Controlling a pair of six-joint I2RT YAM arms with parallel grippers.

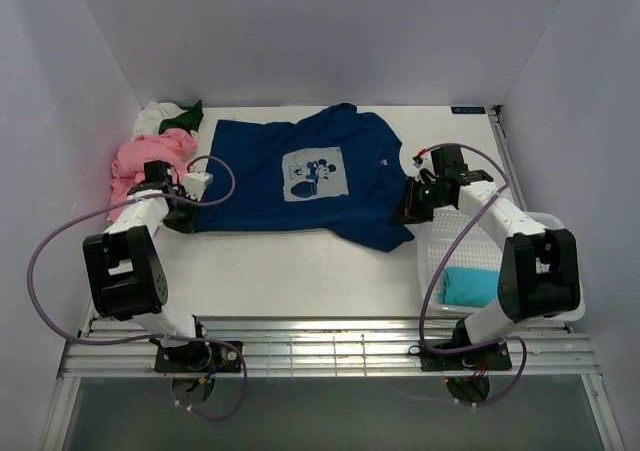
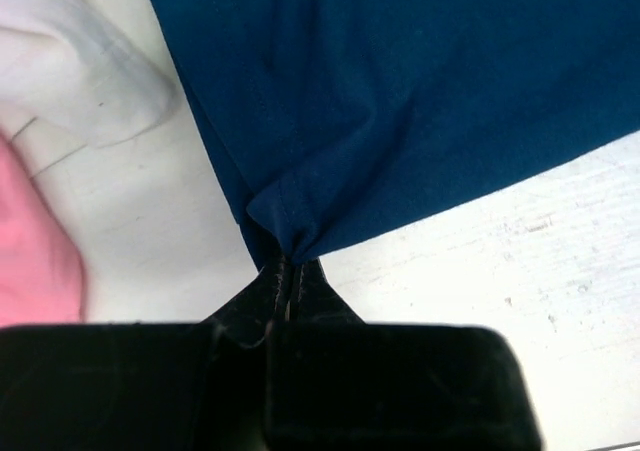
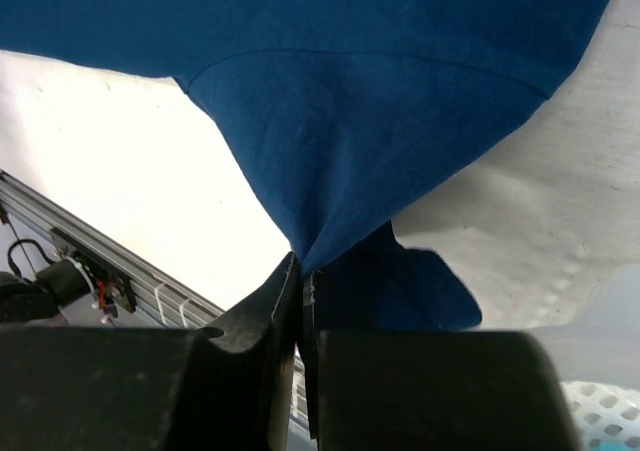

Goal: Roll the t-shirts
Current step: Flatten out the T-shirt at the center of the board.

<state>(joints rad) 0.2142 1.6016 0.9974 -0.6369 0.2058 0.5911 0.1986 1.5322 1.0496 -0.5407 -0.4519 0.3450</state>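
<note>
A dark blue t-shirt (image 1: 300, 181) with a pale square cartoon print lies spread flat across the middle of the table. My left gripper (image 1: 187, 209) is shut on its near left hem corner (image 2: 285, 233), the cloth bunched between the fingertips. At the shirt's right side, my right gripper (image 1: 412, 209) is shut on a fold of the blue cloth (image 3: 345, 171), lifted slightly off the table. Pink (image 1: 135, 166), white (image 1: 152, 119) and dark green (image 1: 185, 119) t-shirts lie heaped at the far left. A rolled teal t-shirt (image 1: 470, 286) rests in the basket.
A white plastic mesh basket (image 1: 440, 246) stands at the right, beside the right arm. White walls close in the table on three sides. A metal rail (image 1: 320, 346) runs along the near edge. The pink cloth (image 2: 35, 241) and white cloth (image 2: 70, 71) lie close to my left gripper.
</note>
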